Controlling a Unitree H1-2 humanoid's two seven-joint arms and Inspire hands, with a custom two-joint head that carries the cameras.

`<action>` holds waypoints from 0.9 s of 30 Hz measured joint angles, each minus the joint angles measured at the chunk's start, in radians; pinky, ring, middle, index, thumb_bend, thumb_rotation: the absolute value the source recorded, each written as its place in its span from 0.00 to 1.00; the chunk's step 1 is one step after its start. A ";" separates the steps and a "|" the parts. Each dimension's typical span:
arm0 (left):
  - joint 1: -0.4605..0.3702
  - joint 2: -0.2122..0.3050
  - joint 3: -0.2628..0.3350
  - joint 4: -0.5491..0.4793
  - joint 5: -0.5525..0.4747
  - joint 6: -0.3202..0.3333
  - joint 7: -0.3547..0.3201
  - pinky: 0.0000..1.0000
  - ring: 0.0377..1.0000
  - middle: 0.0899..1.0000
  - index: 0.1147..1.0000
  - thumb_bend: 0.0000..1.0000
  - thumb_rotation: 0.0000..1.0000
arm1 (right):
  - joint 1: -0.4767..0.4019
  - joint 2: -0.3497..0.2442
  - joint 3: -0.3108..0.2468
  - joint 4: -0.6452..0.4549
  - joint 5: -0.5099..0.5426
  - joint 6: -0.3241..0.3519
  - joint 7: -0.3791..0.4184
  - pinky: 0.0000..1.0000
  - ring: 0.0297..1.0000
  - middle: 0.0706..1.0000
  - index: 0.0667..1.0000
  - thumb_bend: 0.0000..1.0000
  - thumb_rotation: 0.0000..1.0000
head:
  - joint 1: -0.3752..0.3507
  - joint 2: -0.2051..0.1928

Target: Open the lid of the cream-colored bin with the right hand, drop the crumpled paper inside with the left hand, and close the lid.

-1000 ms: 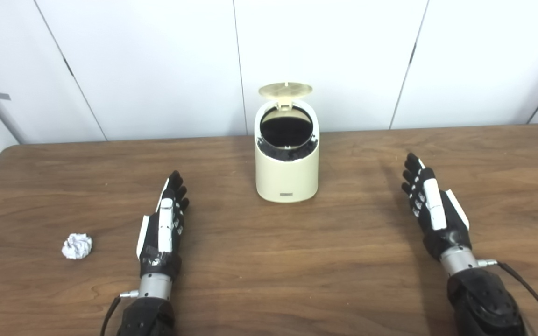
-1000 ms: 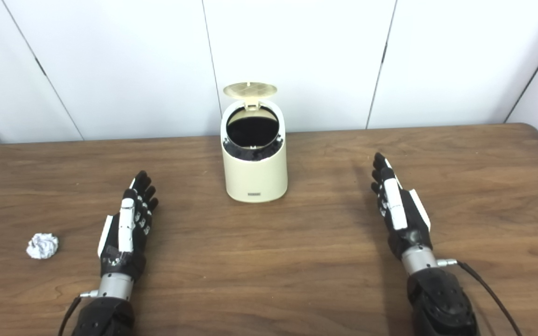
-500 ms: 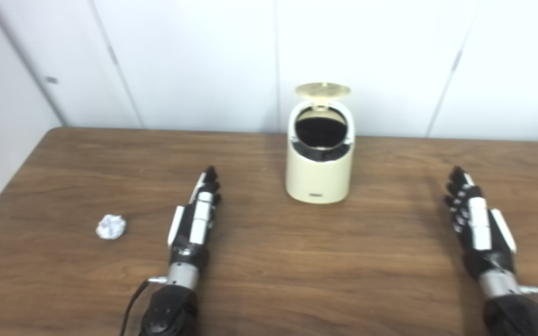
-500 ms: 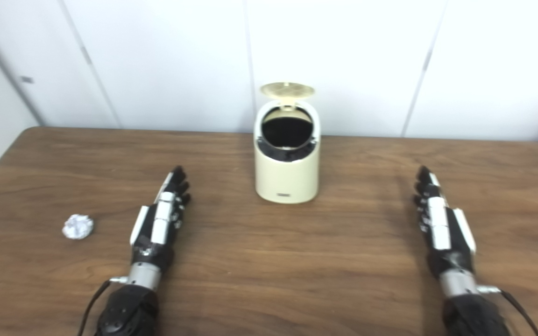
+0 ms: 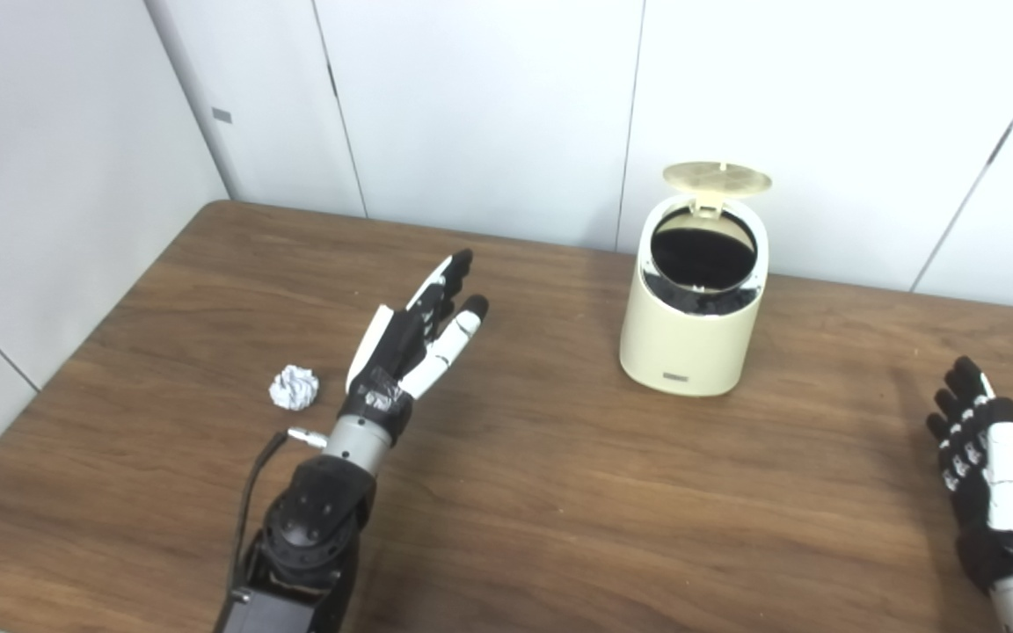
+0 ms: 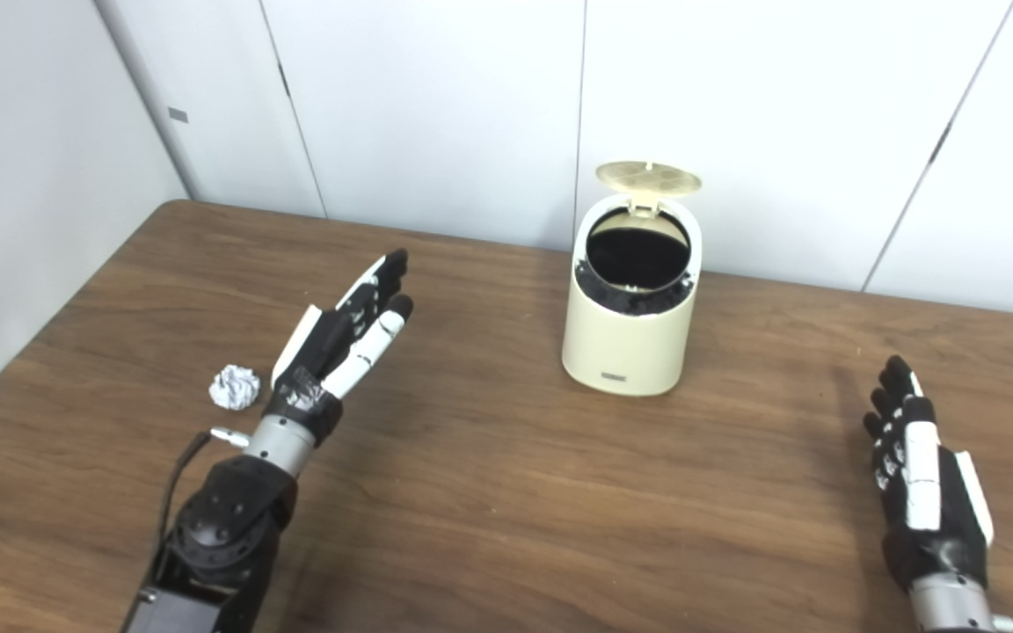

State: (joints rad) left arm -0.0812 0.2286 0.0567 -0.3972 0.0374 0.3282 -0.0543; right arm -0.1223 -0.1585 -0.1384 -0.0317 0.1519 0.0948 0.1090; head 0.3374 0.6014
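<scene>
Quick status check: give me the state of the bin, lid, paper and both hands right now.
Bin: upright on the table, mouth uncovered.
Lid: open, tipped back.
Paper: crumpled, lying on the table, apart from the left hand.
Left hand: open, empty, raised beside the paper.
Right hand: open, empty, away from the bin.

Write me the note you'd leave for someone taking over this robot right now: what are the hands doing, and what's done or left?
Left hand: open, empty, raised just right of the crumpled paper.
Right hand: open, empty, far right, clear of the bin.
Paper lies on the table, left of the bin.
Done: lid is up.
Left: grasp paper, drop it in, close lid.
</scene>
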 measured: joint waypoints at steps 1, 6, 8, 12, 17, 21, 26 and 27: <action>-0.004 0.024 0.001 -0.026 0.009 0.028 -0.012 1.00 1.00 0.99 0.99 0.56 0.55 | 0.001 0.003 0.000 -0.014 -0.001 0.013 -0.003 1.00 1.00 1.00 0.96 0.50 1.00 | 0.000 0.000; -0.011 0.187 0.005 -0.125 0.073 0.119 -0.091 0.88 0.95 0.97 0.94 0.63 0.43 | 0.000 0.005 0.004 -0.037 -0.007 0.052 -0.012 1.00 1.00 1.00 0.98 0.49 1.00 | 0.000 -0.006; -0.010 0.239 0.020 -0.140 0.083 0.127 -0.114 0.88 0.95 0.97 0.94 0.67 0.39 | 0.001 0.005 0.006 -0.037 -0.007 0.056 -0.012 1.00 1.00 1.00 0.99 0.49 1.00 | 0.003 -0.011; 0.003 0.294 0.050 -0.151 0.130 0.138 -0.144 0.95 0.99 0.99 0.94 0.80 0.31 | 0.001 0.005 0.011 -0.037 -0.007 0.056 -0.012 1.00 1.00 1.00 0.98 0.49 1.00 | 0.008 -0.014; 0.024 0.369 0.075 -0.163 0.236 0.143 -0.194 0.86 0.93 0.95 0.92 0.84 0.27 | 0.001 0.005 0.011 -0.037 -0.006 0.057 -0.013 1.00 1.00 1.00 0.99 0.48 1.00 | 0.012 -0.012; 0.042 0.397 0.097 -0.162 0.337 0.144 -0.244 0.83 0.92 0.93 0.89 0.85 0.24 | 0.001 0.005 0.013 -0.037 -0.007 0.057 -0.011 1.00 1.00 1.00 1.00 0.47 1.00 | 0.015 -0.009; 0.050 0.452 0.058 -0.139 0.457 0.142 -0.284 0.83 0.93 0.92 0.88 0.88 0.25 | 0.001 0.005 0.017 -0.037 -0.005 0.059 -0.011 1.00 1.00 1.00 1.00 0.47 1.00 | 0.018 -0.006; 0.053 0.469 0.051 -0.132 0.481 0.142 -0.292 0.82 0.93 0.92 0.87 0.89 0.25 | 0.001 0.005 0.017 -0.037 -0.004 0.059 -0.011 1.00 1.00 1.00 1.00 0.47 1.00 | 0.018 -0.005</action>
State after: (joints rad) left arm -0.0281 0.6972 0.1073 -0.5289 0.5180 0.4699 -0.3460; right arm -0.1214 -0.1540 -0.1216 -0.0686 0.1481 0.1539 0.0978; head 0.3559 0.5967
